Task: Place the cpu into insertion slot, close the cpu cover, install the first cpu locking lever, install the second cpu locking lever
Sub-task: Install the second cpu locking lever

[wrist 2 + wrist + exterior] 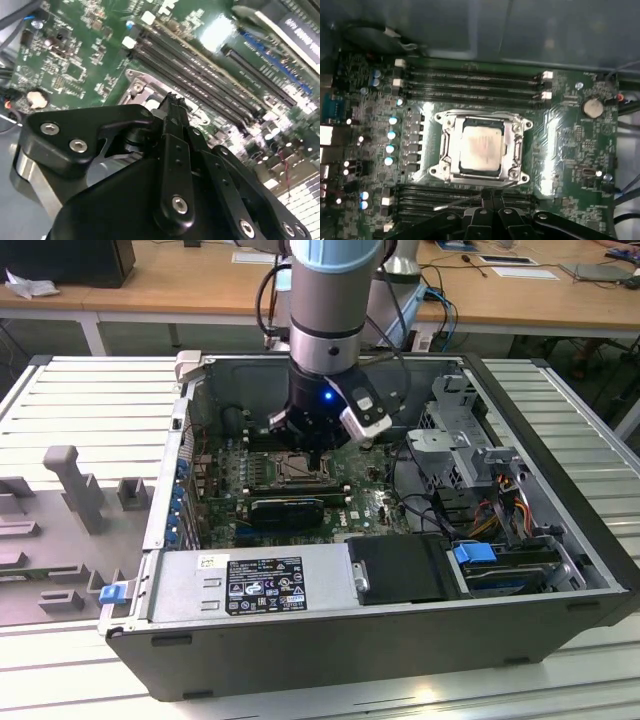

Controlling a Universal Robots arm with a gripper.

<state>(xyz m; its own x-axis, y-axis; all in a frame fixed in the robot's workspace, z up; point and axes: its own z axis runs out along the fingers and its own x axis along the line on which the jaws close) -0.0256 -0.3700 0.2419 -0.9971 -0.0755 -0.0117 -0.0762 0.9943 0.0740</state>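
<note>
One open computer case [330, 635] fills the centre of the exterior view, lying on a ribbed grey table [90, 400], with one wooden desk [200, 280] across the top of the frame. My one arm [335, 300] drops in from top centre, and my gripper [318, 462] sits low inside the case, just above the green motherboard [365, 505]. In the first wrist view, one insertion slot [482, 147] sits mid-frame on the board, silvery frame all round. One cpu cover [516, 150] lies flat down over it, its square window showing one cpu [480, 148], pale and seated in the socket. Memory slots [470, 80]: I count four long black ones above the socket in that frame, more below it near the lower edge, count there unclear. One thin lever wire [465, 201] runs below the socket's lower edge, close to my fingertips; whether it is latched I cannot tell. One round coin battery [593, 106] at right. Six or so small pale capacitors [392, 135] down the left. In the second wrist view my fingers [175, 130] meet at the tips, pressed together, nothing visibly between them, right over the socket frame's edge. Touching the frame or not, cannot tell.
</note>
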